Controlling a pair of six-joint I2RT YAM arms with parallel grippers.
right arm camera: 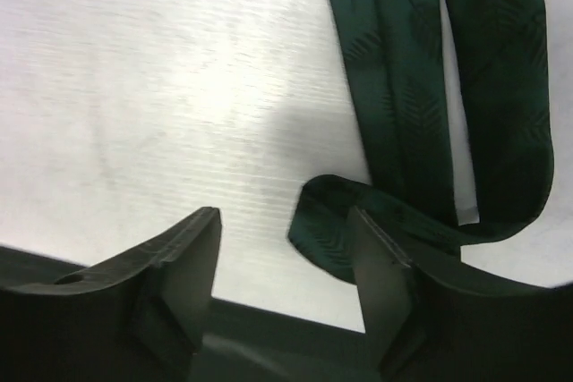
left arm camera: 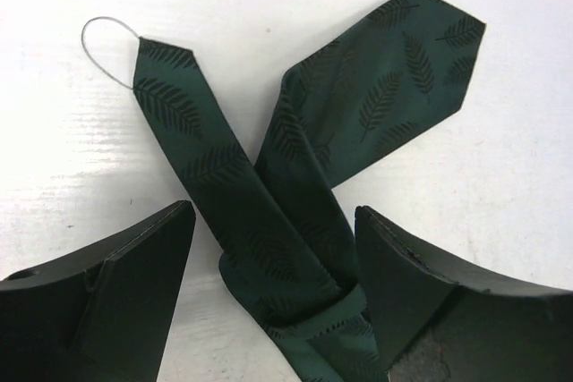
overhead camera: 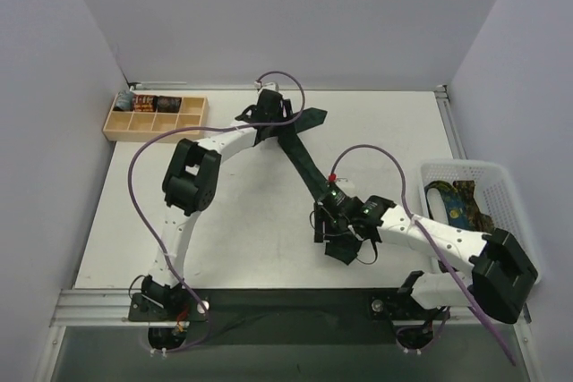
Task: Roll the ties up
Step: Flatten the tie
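Lying diagonal on table (overhead camera: 116, 230), dark green tie (overhead camera: 303, 160): long axis runs far-left to near-right. It's doubled over, so both ends sit at far end. There, wide pointed tip (left arm camera: 421, 60) aims far-right, narrow tip (left arm camera: 166, 55) next to it, strands crossing. At near end, folded bend (right arm camera: 327, 221). Up top, left gripper (left arm camera: 273, 221) spread wide, straddling crossed strands, not pinching. Down low, right gripper (right arm camera: 285, 221) about half spread, bend partly between its fingers, loose, nothing gripped.
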